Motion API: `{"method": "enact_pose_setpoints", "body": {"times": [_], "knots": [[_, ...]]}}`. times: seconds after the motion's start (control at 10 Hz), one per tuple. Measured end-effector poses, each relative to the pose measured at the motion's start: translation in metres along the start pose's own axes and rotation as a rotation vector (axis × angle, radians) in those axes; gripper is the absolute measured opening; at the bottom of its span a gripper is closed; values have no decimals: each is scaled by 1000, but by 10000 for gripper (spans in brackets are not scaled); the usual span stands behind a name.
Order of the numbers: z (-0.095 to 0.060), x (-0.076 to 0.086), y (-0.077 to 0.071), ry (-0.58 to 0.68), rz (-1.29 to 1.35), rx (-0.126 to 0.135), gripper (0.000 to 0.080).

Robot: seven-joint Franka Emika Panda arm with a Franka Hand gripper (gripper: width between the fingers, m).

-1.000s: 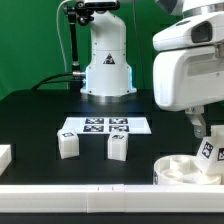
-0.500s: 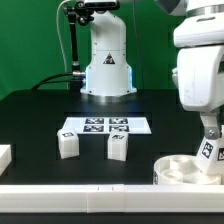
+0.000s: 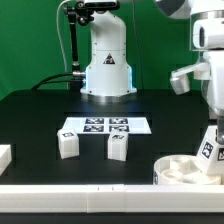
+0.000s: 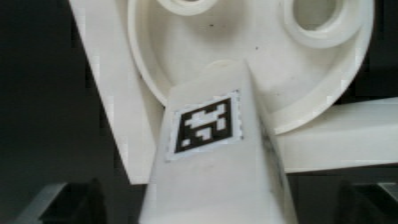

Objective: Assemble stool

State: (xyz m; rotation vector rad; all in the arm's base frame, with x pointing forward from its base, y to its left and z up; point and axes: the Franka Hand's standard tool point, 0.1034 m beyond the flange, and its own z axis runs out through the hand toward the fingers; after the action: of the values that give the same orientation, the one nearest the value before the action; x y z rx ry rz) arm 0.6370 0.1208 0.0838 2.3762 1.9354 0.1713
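The round white seat (image 3: pixel 183 170) lies at the exterior view's lower right, underside up with holes; it fills the wrist view (image 4: pixel 196 40). My gripper (image 3: pixel 213 137) is open around a tagged white leg (image 3: pixel 208 151), whose lower end rests on the seat's right side. In the wrist view the leg (image 4: pixel 210 125) runs out from between my dark fingers (image 4: pixel 50 205) over the seat, with my gripper (image 4: pixel 214 208) open around it. Two more tagged legs (image 3: pixel 68 145) (image 3: pixel 119 146) stand on the table in front of the marker board (image 3: pixel 105 126).
The robot base (image 3: pixel 107 65) stands at the back centre. A plain white block (image 3: pixel 4 156) lies at the exterior view's left edge. A white rail (image 3: pixel 70 192) runs along the table's front edge.
The arm's large white body has swung toward the exterior view's right and mostly out of frame. The leg between my open fingers has stayed at the seat. The two loose legs have not moved.
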Motion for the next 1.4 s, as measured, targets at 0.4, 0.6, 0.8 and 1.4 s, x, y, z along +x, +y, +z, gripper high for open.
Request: {"method": "enact_pose_setpoints", "body": {"times": [0.4, 0.6, 0.8, 1.4], "knots": [[6, -7, 2, -51, -323, 4, 649], [7, -9, 2, -55, -329, 6, 385], [8, -10, 2, -56, -327, 8, 338], [9, -16, -1, -64, -47, 34, 340]]}}
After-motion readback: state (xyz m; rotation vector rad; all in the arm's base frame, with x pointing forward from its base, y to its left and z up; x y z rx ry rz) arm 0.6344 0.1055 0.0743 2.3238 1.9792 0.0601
